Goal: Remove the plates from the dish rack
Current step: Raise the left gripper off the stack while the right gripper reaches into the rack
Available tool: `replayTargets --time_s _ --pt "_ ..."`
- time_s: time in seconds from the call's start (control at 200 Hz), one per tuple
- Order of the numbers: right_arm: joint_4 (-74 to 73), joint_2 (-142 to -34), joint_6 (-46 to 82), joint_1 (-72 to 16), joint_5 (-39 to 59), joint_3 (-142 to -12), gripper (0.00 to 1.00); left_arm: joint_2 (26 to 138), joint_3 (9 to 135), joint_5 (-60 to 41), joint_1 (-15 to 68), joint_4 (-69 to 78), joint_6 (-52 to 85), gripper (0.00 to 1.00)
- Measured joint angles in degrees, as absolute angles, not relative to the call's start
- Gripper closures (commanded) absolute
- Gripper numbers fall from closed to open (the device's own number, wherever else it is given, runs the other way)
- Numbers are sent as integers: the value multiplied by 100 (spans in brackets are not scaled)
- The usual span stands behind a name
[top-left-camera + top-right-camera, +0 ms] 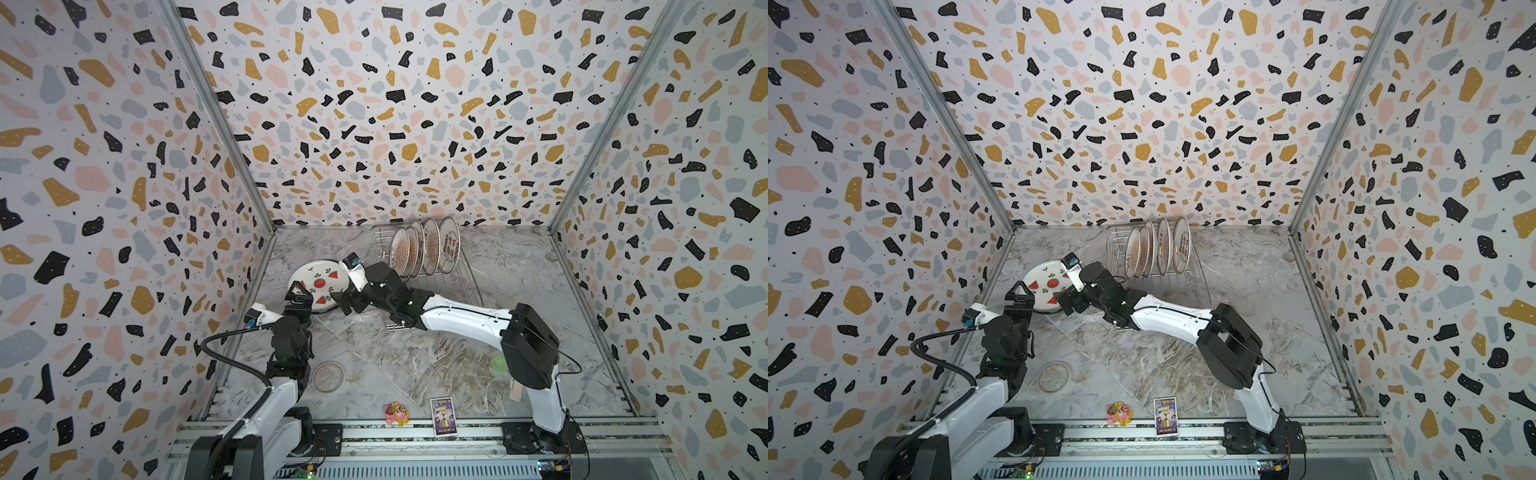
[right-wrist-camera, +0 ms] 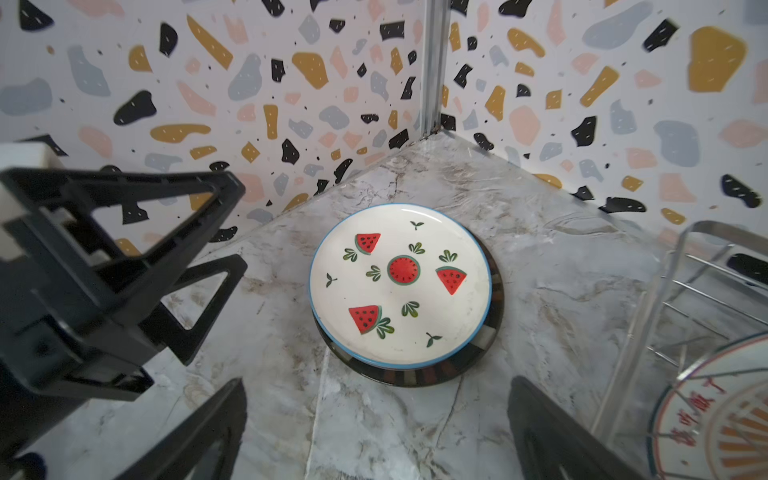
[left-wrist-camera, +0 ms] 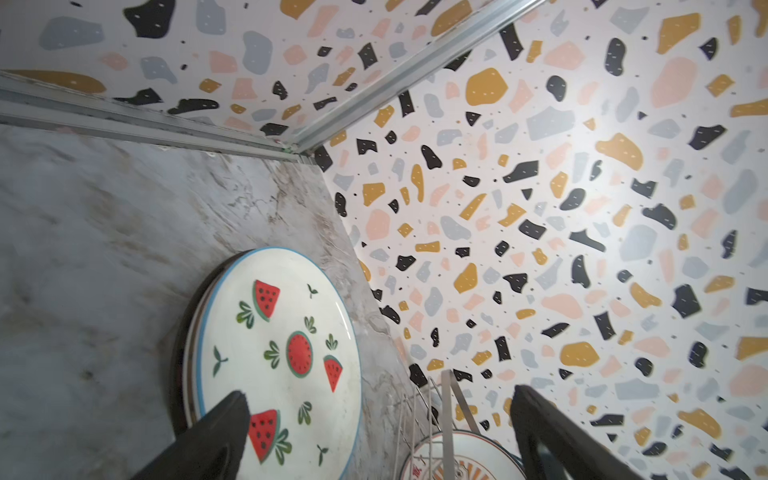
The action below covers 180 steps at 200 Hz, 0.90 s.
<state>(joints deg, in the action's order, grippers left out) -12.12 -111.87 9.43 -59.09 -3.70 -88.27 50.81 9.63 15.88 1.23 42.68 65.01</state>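
Watermelon plate [image 1: 318, 280] lies flat, face up, on the bench [image 1: 415, 353] near the far left corner, on top of a short stack [image 3: 190, 340]. Only the right wrist view shows what is under it: a dark plate [image 2: 478, 357] with pale radial stripes, its rim poking out on one side. The left wrist view gives only thin rim edges there.

The rack [image 1: 381, 245] stands at the back wall, right of the stack and apart from it. Five plates [image 1: 430, 249] stand upright in it, side by side. The rightmost carries red characters. Both top views show all five. Each wrist view catches only a slice of one rack plate [image 2: 715, 415], with orange rays and red characters.

My left jaws are spread wide, with nothing in them, at the near-left rim of the watermelon plate. In the left wrist view one finger [image 3: 208, 440] overlaps the plate. The right wrist view shows a strip of bench between them and the plate.

My right jaws are also wide open and empty, just off the stack's near-right edge, to the left of the rack. The watermelon plate lies ahead of them, not touching.

Nearer the front lie a clear ring [image 1: 328, 376] by my left arm and a green round thing [image 1: 498, 364] by my right arm.
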Motion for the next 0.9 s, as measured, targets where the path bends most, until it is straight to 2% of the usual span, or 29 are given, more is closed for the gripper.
replayTargets --time_s 0.13,0.275,0.571,0.701,0.901 --pt "-1688 -10254 996 -5876 -888 -7907 1 4390 797 1229 414 4235 6173 0" --pt "-1876 -9701 998 -5800 -1518 -7349 1 4012 801 871 858 4106 5747 0" --pt "-1599 -9094 1177 -5544 -2429 -6565 1 4195 917 534 2202 4187 5116 0" --pt "-1457 -8628 1380 -5196 -2322 -6237 1 4497 978 340 2661 4388 4939 0" --pt "-1916 -7835 1570 -3948 -1120 -5452 1 4744 1232 268 3450 4488 4560 0"
